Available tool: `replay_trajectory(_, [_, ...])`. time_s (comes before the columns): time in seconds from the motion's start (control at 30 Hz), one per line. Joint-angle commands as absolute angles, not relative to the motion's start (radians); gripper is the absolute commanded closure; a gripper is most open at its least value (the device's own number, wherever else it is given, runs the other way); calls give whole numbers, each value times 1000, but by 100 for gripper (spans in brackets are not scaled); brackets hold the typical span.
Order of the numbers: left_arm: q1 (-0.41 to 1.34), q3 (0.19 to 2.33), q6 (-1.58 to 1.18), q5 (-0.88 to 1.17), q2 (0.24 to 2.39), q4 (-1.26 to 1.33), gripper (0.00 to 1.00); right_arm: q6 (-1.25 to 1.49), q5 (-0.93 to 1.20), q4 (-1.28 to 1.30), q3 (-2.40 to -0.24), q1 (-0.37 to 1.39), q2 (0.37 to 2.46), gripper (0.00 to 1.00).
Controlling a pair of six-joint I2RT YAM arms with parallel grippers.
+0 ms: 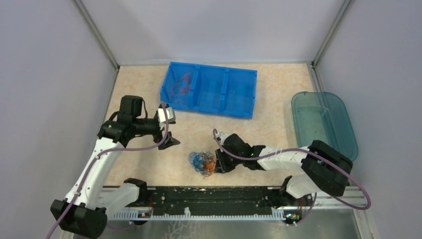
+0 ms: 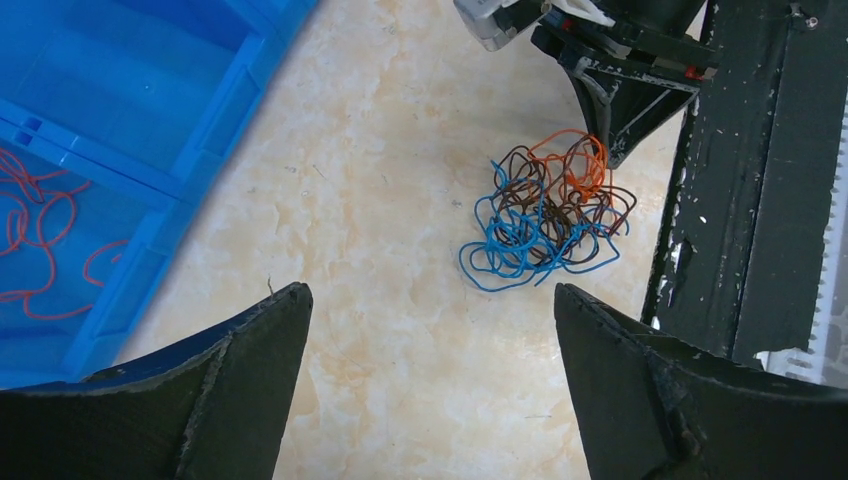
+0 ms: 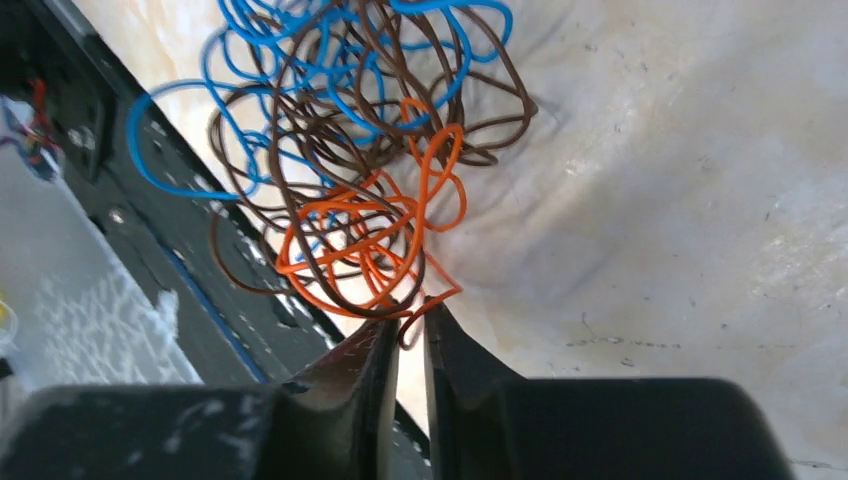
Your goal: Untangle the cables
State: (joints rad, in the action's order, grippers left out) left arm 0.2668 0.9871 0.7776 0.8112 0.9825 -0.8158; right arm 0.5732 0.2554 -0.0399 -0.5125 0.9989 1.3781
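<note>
Jaws of the left gripper gape wide and empty above the table; the right gripper, almost closed, pinches an orange strand of the cables, clumped on the table beside the black rail.

The thin curly orange, blue and brown cables wear a smooth, faintly glossy plastic coating. The beige marbled counter looks smooth with a soft sheen. The blue three-compartment plastic bin is glossy; the teal plastic tub is translucent. The left tool has matt black, rough-edged fingers.
</note>
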Motion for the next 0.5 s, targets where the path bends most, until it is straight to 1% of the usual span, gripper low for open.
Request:
replay_trajectory(0.0, [272,1012,772,814,982,-808,3,594,205,-176,-529,1017,1297,93])
replay_trajectory(0.03, [272,1017,770,815,980,-807,3,586,197,-180,-521,1021,1263,99])
replay_trajectory(0.07, [272,1020,768,814,977,-806,3,583,180,-171,-514,1022,1224,100])
replay_trajectory(0.27, [272,1031,751,825,967,-796,2,533,156,-2,-602,1022,1045,100])
replay_trajectory(0.47, [272,1054,723,839,970,-785,2,484,154,128,-740,1022,996,100])
